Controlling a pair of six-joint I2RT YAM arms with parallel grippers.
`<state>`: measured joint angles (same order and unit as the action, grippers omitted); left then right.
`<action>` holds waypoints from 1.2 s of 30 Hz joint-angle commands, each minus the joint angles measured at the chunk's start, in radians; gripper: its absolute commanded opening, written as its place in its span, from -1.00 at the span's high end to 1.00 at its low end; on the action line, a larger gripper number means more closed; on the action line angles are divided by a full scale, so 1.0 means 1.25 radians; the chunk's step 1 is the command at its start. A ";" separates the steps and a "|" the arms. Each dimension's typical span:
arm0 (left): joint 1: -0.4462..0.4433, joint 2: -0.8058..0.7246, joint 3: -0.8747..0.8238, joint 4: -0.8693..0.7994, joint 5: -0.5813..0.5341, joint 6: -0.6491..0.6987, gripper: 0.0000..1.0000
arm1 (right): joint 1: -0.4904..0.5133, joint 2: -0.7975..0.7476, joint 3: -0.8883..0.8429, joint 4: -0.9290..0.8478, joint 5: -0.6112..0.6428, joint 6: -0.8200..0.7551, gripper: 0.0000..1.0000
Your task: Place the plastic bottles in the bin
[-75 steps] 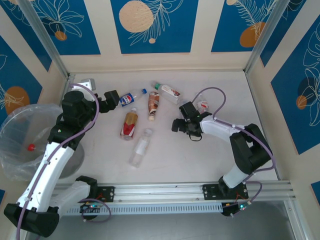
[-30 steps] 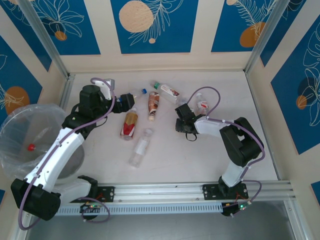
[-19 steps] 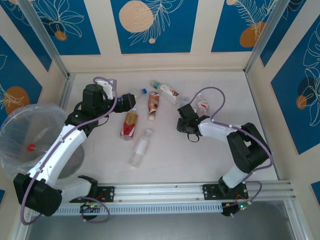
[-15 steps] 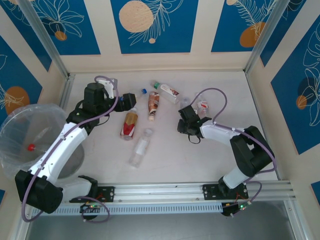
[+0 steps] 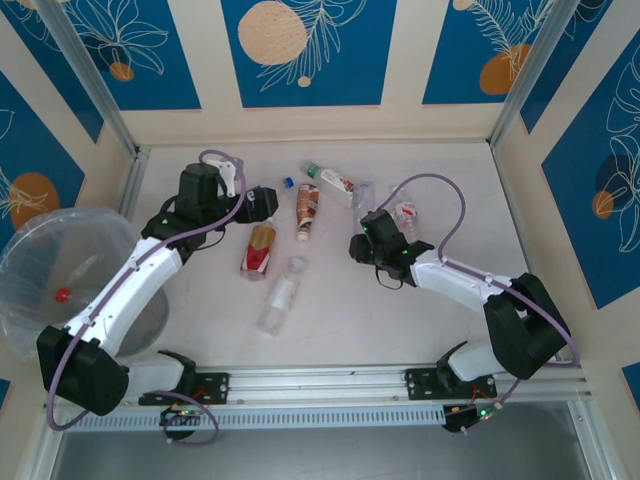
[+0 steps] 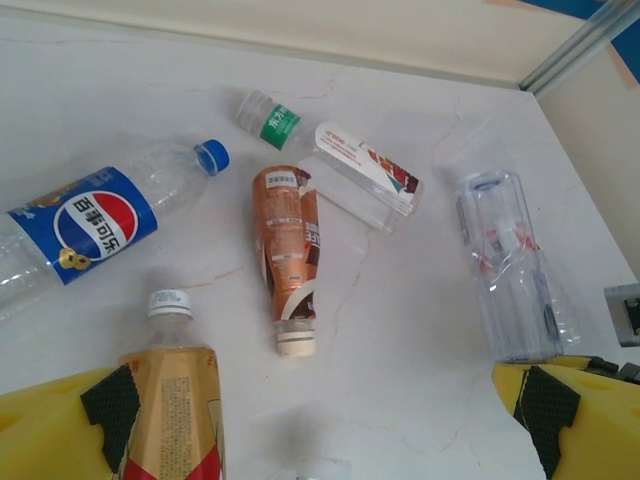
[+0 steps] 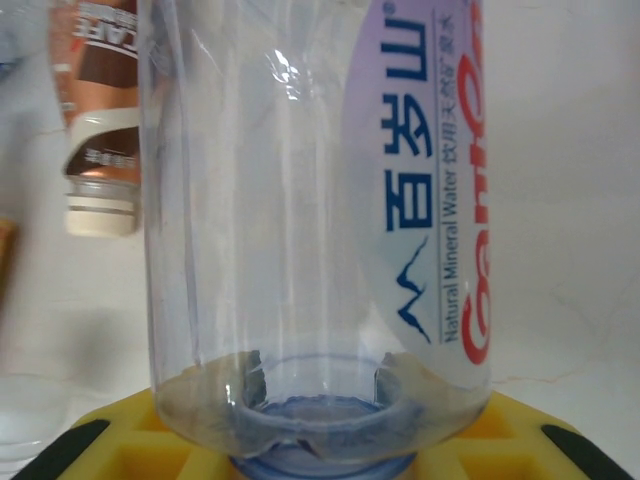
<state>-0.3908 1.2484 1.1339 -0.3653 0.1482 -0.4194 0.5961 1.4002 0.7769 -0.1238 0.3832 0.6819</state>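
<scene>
Several plastic bottles lie mid-table: a blue-labelled one, a green-capped one, a brown one, a gold-and-red one and a plain clear one. My left gripper hovers open over the blue-labelled bottle, and the gold-and-red bottle lies by its left finger. My right gripper is shut on the blue-capped neck of a clear water bottle, whose body points away from the arm. The bin, lined with a clear bag, stands at the left edge.
Another clear bottle with a red-white label lies just right of the held one. A red-capped item sits inside the bin. Walls close in the table at the back and on both sides. The rail runs along the near edge.
My left arm has swung away from the bin to over the cluster of bottles. The right arm has shut its gripper on the clear water bottle.
</scene>
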 commanded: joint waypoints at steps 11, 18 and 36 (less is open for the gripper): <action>-0.016 0.036 0.051 0.005 0.114 -0.003 -0.98 | 0.032 -0.032 -0.051 0.276 -0.224 -0.032 1.00; -0.016 0.069 0.023 0.084 0.210 -0.058 -0.98 | 0.049 0.020 -0.051 0.419 -0.342 -0.004 1.00; -0.010 0.088 -0.047 0.261 0.225 -0.179 -0.99 | 0.131 0.076 0.041 0.491 -0.478 -0.026 1.00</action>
<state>-0.4004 1.3888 1.0836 -0.1051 0.4576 -0.6205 0.7410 1.4834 0.8043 0.4599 -0.1848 0.6640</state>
